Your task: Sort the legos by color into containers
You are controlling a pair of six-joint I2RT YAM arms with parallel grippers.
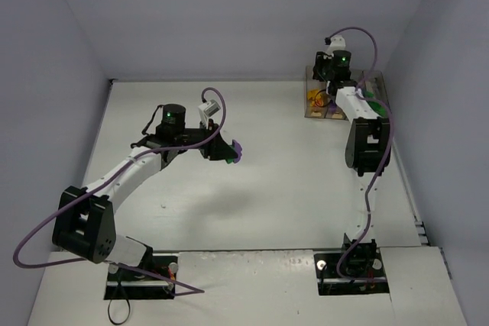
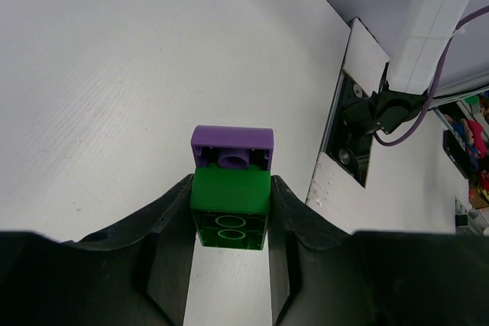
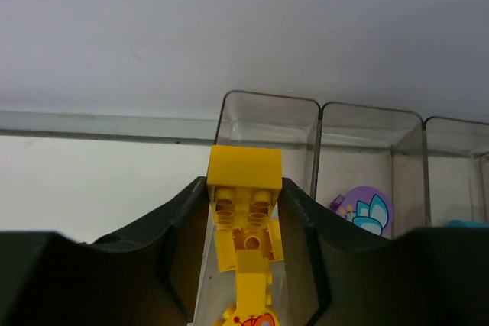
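Note:
My left gripper (image 2: 231, 188) is shut on a green lego (image 2: 230, 208) that has a purple lego (image 2: 231, 146) stuck on its far end. It holds the pair above the white table, left of centre in the top view (image 1: 229, 150). My right gripper (image 3: 244, 185) is opening around a yellow lego (image 3: 244, 173) over the leftmost of the clear containers (image 3: 267, 98) at the far right corner (image 1: 312, 89). Other yellow legos (image 3: 256, 265) lie in that bin below it. The bin beside it holds a round purple lego (image 3: 365, 211), and a bit of teal (image 3: 467, 224) shows further right.
White walls close in the table at the back and on both sides. The right arm's base (image 2: 367, 112) and its metal mounting plate (image 1: 351, 265) sit at the near edge, with the left arm's plate (image 1: 141, 272) beside it. Purple cables loop off both arms.

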